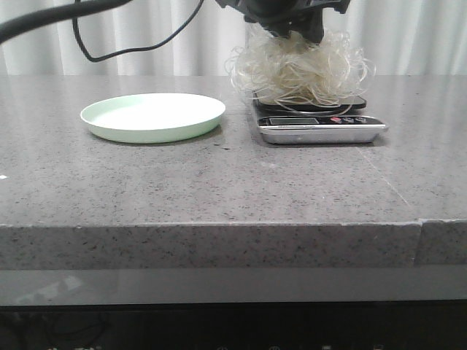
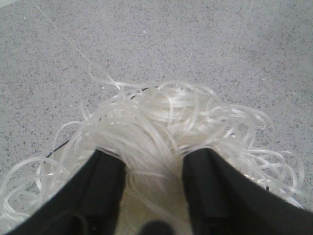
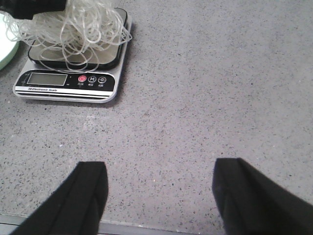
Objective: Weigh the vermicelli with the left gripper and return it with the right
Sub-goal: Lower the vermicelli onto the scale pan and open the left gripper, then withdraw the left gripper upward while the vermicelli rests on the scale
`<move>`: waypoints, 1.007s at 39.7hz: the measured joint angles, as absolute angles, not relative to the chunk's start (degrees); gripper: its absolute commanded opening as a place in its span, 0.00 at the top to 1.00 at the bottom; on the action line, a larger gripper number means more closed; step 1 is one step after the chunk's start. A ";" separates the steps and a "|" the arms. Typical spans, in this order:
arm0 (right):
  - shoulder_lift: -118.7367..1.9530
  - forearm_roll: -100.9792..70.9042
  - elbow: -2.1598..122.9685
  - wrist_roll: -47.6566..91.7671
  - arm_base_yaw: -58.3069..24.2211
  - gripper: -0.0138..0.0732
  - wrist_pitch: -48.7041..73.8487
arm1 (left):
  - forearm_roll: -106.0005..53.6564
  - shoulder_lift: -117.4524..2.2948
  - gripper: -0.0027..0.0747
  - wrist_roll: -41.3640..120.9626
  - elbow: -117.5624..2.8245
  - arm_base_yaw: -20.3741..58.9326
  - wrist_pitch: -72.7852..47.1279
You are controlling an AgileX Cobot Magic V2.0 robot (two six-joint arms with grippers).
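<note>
My left gripper [image 2: 154, 188] clamps the vermicelli [image 1: 299, 71] over the scale [image 1: 321, 125]; plate [image 1: 152, 117] at nine o'clock; right gripper [image 3: 159, 196] spread wide

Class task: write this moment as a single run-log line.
left pincer: shut on vermicelli | vermicelli: on scale | plate: empty | right pincer: open, idle

Readable markings: one letter only

"M" on middle round button of flat silver-and-black kitchen scale [image 3: 71, 78]; display blank, strip lettering too small.
</note>
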State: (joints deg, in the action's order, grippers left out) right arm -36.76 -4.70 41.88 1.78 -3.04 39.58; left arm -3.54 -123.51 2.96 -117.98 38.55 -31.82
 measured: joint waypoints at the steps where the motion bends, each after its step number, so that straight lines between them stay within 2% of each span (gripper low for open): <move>1: -36.76 -4.70 41.88 1.78 -3.04 0.18 39.58 | -3.54 -123.51 0.33 2.96 -117.98 38.55 -32.10; 18: -36.76 -4.70 41.88 1.78 -3.04 0.18 39.58 | -0.78 -119.71 0.33 2.96 -123.67 38.55 -40.38; 32: -36.76 -4.70 41.88 1.78 -3.04 0.18 39.58 | 1.01 -106.74 0.33 3.04 -126.32 38.55 -53.22; 40: -36.76 -4.70 41.88 1.78 -3.04 0.18 39.58 | 1.27 -96.75 0.33 3.04 -120.62 38.55 -54.60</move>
